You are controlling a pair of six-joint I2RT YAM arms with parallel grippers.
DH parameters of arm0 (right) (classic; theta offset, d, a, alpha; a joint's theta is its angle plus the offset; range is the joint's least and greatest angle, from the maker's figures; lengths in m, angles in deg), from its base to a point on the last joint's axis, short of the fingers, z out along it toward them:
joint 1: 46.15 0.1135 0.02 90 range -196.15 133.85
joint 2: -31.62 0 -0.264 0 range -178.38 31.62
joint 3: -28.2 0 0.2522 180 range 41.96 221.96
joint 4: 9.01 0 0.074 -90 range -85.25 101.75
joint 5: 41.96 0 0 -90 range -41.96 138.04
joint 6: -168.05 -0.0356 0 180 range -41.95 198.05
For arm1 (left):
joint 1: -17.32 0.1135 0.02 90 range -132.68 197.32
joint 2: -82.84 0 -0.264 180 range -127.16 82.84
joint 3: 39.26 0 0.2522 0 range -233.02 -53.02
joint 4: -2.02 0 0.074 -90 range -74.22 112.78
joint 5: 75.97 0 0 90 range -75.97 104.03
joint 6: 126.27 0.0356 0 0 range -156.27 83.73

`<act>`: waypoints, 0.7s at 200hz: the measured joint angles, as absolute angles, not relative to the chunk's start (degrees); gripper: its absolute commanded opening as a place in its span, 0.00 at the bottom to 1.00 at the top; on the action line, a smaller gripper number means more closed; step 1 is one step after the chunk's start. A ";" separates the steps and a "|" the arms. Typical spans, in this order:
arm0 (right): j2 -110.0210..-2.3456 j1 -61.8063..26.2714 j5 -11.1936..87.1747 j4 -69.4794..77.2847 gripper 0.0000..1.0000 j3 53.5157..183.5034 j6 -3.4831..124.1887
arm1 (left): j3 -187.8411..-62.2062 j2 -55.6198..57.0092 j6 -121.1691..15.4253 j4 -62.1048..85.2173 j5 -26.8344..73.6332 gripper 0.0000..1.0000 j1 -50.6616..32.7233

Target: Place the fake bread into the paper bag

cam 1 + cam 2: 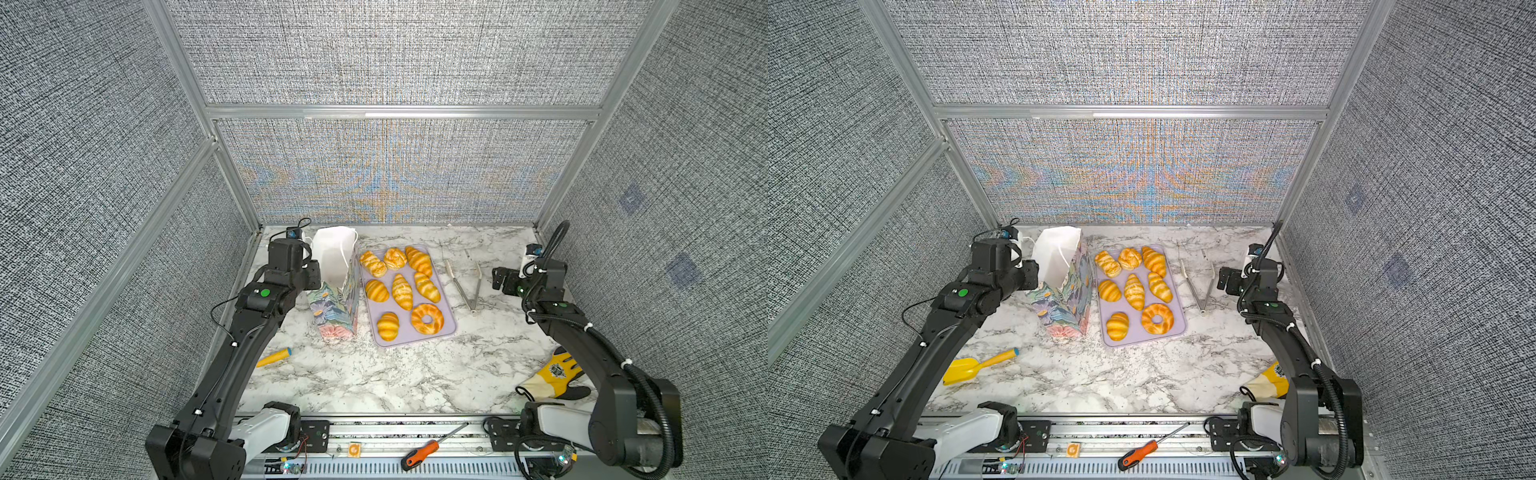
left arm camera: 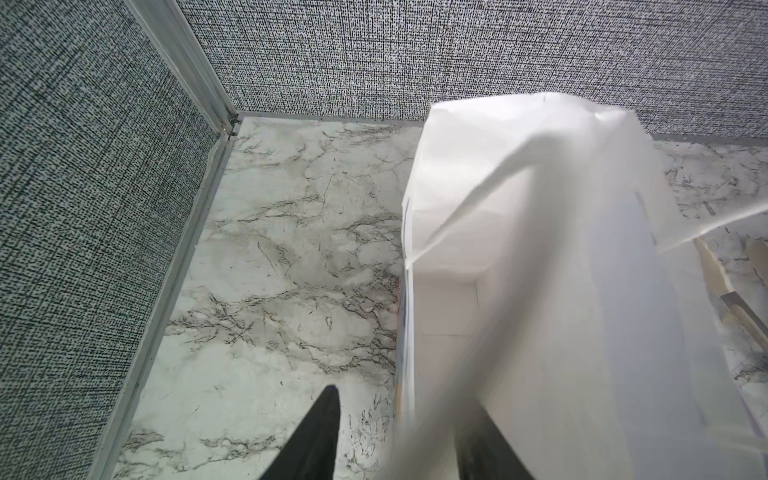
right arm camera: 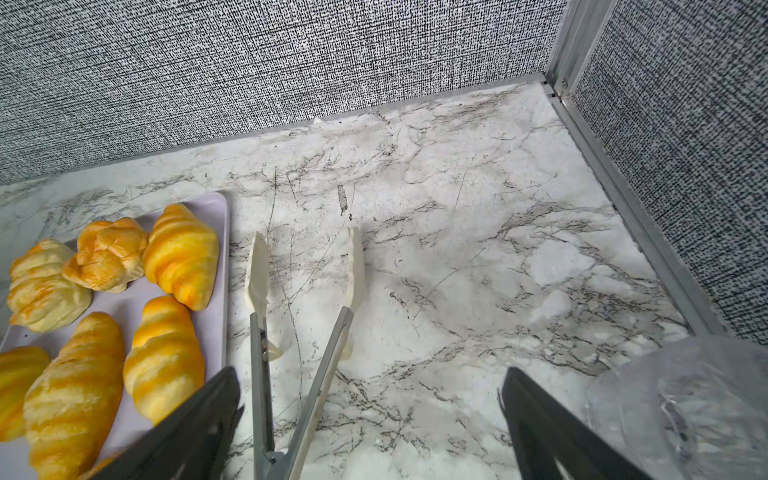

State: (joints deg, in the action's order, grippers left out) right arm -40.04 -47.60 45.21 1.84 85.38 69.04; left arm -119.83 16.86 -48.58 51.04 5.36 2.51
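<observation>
- The bag [image 1: 336,305] is standing on the bench [image 1: 374,374] at centre-left of both top views, just left of the tray [image 1: 450,330]. Its mouth is gaping and showing white lining.
- All eight bread pieces [image 1: 402,291] are lying on the tray, with none in the bag. The ring-shaped one [image 1: 427,318] is sitting at the tray's lower right corner.
- The left pincer [image 1: 312,277] is reaching in at the upper left edge of the bag.
- In the left wrist view the left pincer [image 2: 403,399] is showing its fingers [image 2: 320,436] apart. One is sitting outside the bag's wall with a gap to the paper.
- The other finger seems to be inside the bag, though blurred paper is hiding most of it. Whether it is touching the bag I cannot tell.
- The right pincer [image 1: 505,282] is hovering at the right of both top views, spread wide and holding nothing.
- The tongs [image 1: 469,286] are lying on the bench between the tray and the right pincer, their arms splaying toward the top of the frame. In the right wrist view they are lying below the right pincer [image 3: 370,370].
- A yellow scoop [image 1: 976,365] is lying at lower left and a glove [image 1: 552,374] at lower right.
- A screwdriver [image 1: 428,451] is resting on the rail at the bottom edge.
</observation>
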 measured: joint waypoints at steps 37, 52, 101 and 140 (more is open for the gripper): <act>-40.56 -47.60 45.23 1.97 0.99 85.38 69.50 | -121.12 14.90 -48.95 51.20 5.41 0.38 3.02; -40.91 -47.60 45.23 2.01 0.99 85.42 69.69 | -121.38 14.28 -49.41 51.33 5.41 0.33 3.21; -42.20 -47.56 45.23 2.71 0.99 86.21 70.50 | -121.29 13.96 -50.26 51.59 5.62 0.18 3.34; -42.40 -47.56 45.26 3.47 0.99 86.45 71.07 | -121.29 13.32 -51.16 51.39 6.59 0.02 3.65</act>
State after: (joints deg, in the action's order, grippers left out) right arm -42.40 -47.56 45.26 3.47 86.45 71.07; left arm -121.29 13.32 -51.16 51.39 6.59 3.65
